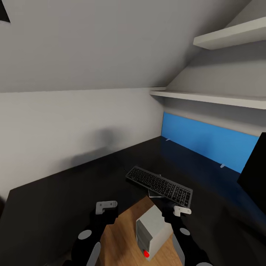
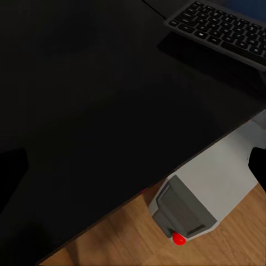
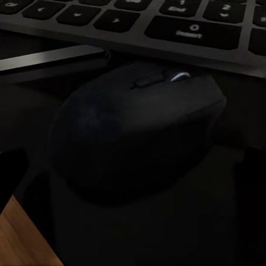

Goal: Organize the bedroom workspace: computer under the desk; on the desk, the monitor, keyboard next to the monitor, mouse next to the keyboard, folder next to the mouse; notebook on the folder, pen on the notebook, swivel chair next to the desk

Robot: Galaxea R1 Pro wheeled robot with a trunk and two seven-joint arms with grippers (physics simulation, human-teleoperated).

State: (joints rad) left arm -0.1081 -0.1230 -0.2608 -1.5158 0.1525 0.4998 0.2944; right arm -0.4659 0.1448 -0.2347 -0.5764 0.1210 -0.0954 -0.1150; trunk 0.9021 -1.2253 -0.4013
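Head view: black desk surface [image 1: 66,184] carries the keyboard [image 1: 159,185]; monitor [image 1: 255,170] at the right edge before a blue panel [image 1: 207,140]. Computer [image 1: 153,231] stands on the wood floor [image 1: 122,236] at the surface's inner corner, between left gripper [image 1: 106,207] and right gripper [image 1: 177,211].

Left wrist view: keyboard [image 2: 221,27], computer [image 2: 210,188] partly under the surface edge.

Right wrist view: mouse [image 3: 133,133] on the surface, just beside the keyboard [image 3: 166,27].

Fingers of both: cannot tell whether released or clenched.
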